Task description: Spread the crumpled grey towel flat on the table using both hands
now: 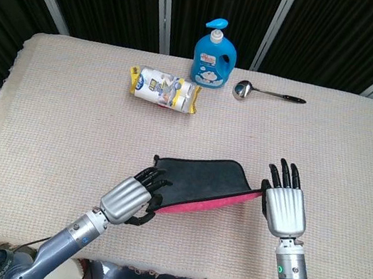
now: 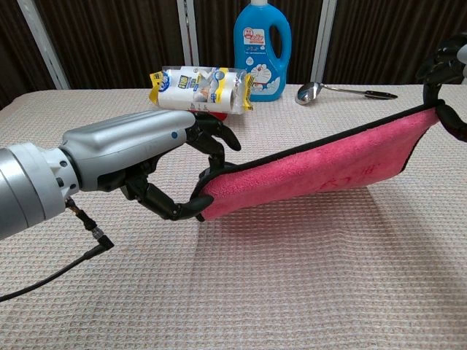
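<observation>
Both hands hold the towel stretched above the table: the left hand pinches one end, the right hand the other. The head view shows its dark top; the chest view shows its pink underside and the left fingers curled round the edge.

A towel stretches between left hand and right hand above the bench; behind stand packet, bottle and ladle.

Fluffy pink-and-dark cloth towel, coarse woven beige tablecloth, glossy blue plastic bottle, shiny metal ladle.
</observation>
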### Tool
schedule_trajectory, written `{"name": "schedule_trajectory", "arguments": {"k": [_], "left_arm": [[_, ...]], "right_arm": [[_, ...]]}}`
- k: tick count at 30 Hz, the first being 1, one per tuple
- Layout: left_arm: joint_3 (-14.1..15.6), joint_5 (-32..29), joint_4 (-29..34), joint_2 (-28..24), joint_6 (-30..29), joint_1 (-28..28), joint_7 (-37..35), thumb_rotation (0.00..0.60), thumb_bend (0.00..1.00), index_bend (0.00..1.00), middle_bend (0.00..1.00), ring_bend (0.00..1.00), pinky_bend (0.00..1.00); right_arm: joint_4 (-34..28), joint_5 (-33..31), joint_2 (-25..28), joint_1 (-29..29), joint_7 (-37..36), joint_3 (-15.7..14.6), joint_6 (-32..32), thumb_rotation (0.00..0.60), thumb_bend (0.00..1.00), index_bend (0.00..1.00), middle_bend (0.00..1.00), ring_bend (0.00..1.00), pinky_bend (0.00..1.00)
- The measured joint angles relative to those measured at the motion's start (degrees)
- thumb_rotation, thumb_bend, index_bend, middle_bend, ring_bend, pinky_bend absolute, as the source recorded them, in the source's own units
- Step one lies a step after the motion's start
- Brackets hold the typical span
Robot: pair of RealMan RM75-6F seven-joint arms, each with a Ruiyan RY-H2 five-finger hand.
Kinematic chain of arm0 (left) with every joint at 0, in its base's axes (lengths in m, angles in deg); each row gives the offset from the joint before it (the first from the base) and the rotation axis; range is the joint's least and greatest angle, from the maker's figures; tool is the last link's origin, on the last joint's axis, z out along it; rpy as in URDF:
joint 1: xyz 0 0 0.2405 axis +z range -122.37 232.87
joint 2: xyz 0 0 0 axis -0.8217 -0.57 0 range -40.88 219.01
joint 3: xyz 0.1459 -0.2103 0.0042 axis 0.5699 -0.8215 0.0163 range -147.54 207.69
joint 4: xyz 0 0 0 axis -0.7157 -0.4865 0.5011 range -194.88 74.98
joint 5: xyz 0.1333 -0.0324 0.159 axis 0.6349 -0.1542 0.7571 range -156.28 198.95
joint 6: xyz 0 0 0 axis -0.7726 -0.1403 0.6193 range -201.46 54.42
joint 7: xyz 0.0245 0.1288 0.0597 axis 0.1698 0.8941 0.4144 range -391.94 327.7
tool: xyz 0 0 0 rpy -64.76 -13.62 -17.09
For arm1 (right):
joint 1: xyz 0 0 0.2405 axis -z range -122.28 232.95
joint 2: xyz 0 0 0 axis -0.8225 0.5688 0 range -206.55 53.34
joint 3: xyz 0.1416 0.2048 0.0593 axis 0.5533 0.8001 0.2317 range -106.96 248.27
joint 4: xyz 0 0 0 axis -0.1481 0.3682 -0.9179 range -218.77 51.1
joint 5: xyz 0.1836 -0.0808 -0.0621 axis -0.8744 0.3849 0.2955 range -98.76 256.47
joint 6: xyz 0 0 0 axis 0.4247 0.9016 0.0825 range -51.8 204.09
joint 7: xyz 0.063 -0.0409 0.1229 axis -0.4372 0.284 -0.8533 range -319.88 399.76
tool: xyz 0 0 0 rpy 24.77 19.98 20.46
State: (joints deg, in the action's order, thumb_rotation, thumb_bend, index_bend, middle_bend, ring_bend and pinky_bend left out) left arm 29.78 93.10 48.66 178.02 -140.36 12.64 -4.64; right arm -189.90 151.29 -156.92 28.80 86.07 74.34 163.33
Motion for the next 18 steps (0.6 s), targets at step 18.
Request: {"name": "schedule_trajectory", "arguments": {"k": [18], "left_arm": [[1.8,2.1,-0.3,1.3,0.9,2.6,0.9,0.600,0.58,0.62,0.15,0.00,0.07]], "right_arm": [[-0.9,1.2,-0.8,2.6,2.2,-2.1,-1.5,0.600,0.64,0.68,0.23,0.09,0.13]]}}
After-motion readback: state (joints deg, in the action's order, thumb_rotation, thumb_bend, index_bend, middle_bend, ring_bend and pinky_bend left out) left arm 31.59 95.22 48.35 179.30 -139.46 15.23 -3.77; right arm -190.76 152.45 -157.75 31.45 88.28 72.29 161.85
